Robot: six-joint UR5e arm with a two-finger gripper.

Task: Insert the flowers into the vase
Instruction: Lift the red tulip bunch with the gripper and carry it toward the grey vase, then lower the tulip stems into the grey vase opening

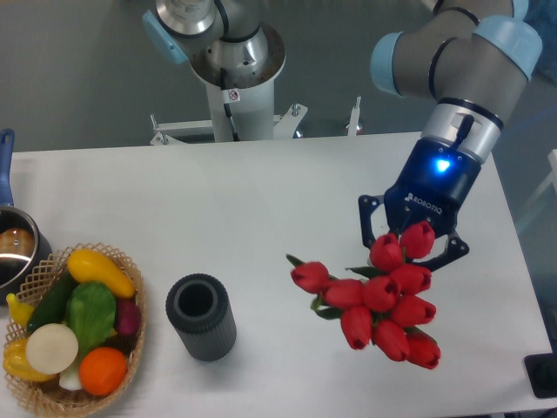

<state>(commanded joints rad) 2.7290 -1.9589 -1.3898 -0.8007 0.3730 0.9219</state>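
Observation:
The flowers [376, 298], a bunch of red tulip buds with green leaves, hang in the air at the right of the table, buds toward the camera. My gripper [407, 246] sits right behind them and is shut on their stems, which the buds mostly hide. The vase [201, 316], a short dark grey ribbed cylinder with an open round mouth, stands upright near the table's front, well left of the bunch and apart from it.
A wicker basket [130, 348] of colourful fruit and vegetables stands at the front left, close to the vase. A metal pot [16, 251] with a blue handle sits at the left edge. A second arm's base [235, 65] rises behind the table.

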